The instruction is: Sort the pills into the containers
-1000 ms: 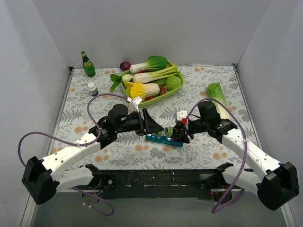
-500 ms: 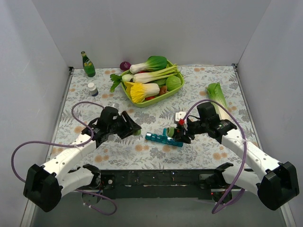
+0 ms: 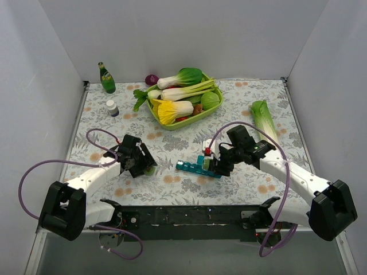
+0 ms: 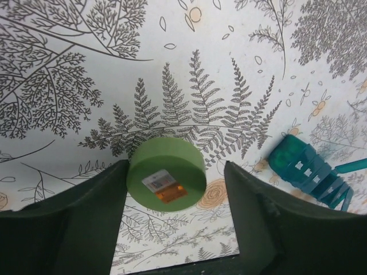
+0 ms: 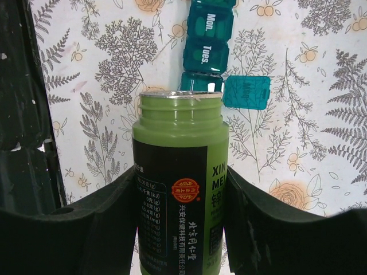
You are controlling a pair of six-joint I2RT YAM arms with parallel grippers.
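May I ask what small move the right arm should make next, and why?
Probably tip the bottle mouth-down over the open compartment so that pills can drop in. The right pincer grips the uncapped bottle. Its mouth sits right at that compartment of the teal strip, whose lid is flipped open.

Back left on the floral bench (image 3: 241, 94), a green glass bottle (image 3: 106, 78) stands upright, and a small white bottle with a dark label (image 3: 112, 107) sits nearer in. At centre back is a lime-green basket (image 3: 198, 118) heaped with vegetables, bok choy (image 3: 182, 77) lying on top. A purple onion (image 3: 151, 79) is tucked just behind it. Far right, a leafy green stalk (image 3: 264, 117) lies alone.
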